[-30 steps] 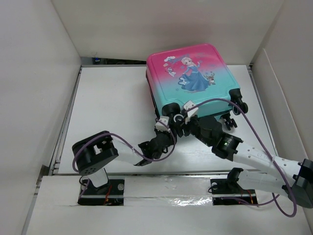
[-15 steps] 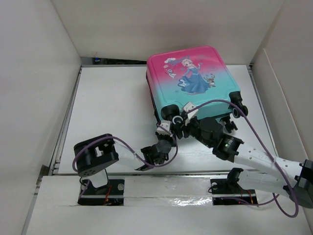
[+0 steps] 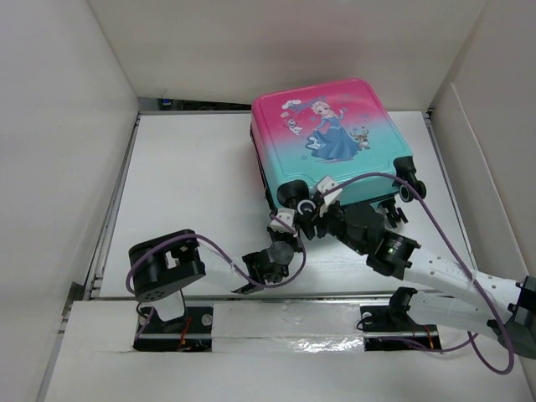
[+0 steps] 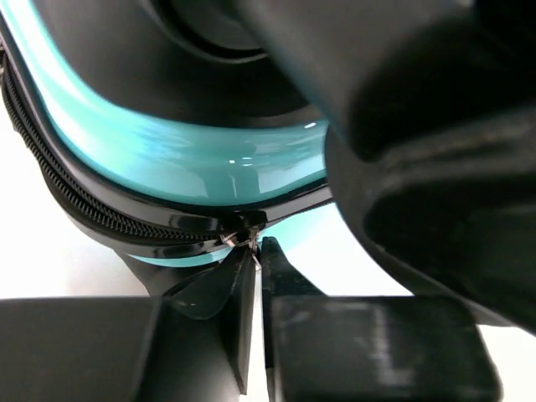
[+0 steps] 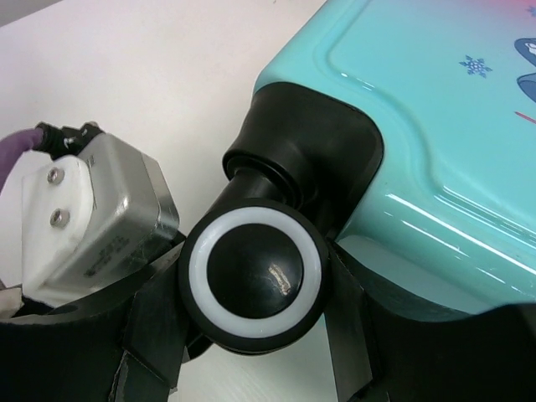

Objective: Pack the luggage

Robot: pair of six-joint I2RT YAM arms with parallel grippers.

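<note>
Left wrist shows left gripper [image 4: 256, 251] nipping only the tip of the zipper pull [image 4: 242, 239], right gripper [image 5: 251, 335] clamping a wheel [image 5: 253, 280] of the luggage [image 3: 335, 126] lying flat on the table [image 3: 193, 184]; pull may slip out when tugged.

White boxed-in table [image 3: 193, 167], evenly lit.
Plain white panels [image 3: 59, 151] rise from the table's left, far and right edges; a dark gap [image 3: 197, 105] runs along its far-left edge.
</note>
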